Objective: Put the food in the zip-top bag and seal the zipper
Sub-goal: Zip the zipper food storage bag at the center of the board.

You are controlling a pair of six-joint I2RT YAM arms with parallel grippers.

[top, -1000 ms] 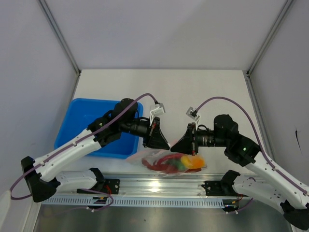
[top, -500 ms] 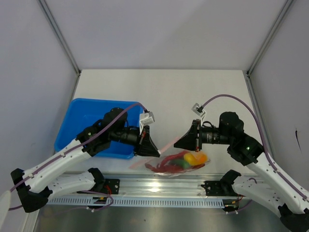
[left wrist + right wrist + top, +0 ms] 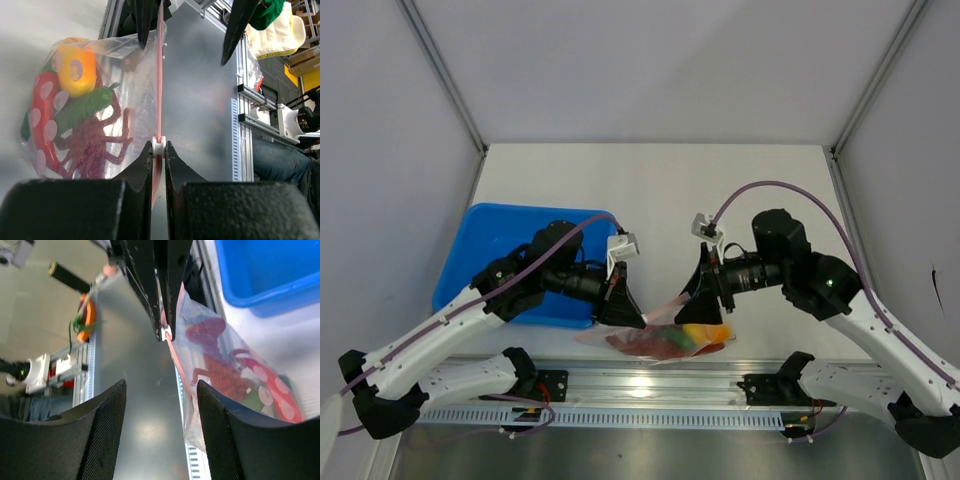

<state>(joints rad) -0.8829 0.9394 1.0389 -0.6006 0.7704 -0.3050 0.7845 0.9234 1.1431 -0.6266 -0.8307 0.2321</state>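
The zip-top bag (image 3: 665, 338) is low at the near edge of the table (image 3: 660, 190), between the two arms; I can't tell whether it rests there or hangs. The food (image 3: 75, 125) I can see is already inside: red chilies, a dark green one, the yellow-orange fruit (image 3: 76, 70). The pink zipper (image 3: 160, 75) runs as one straight, taut line along the mouth. The jaws of the left arm (image 3: 450, 320) are pressed together on the small white piece partway along it. The jaws of the right arm (image 3: 865, 320) stand spread near one end, gripping nothing. The blue tray (image 3: 485, 235) sits off to the left. To my eye loading is done and the seal is still being run, though I can't tell how much of it is shut.
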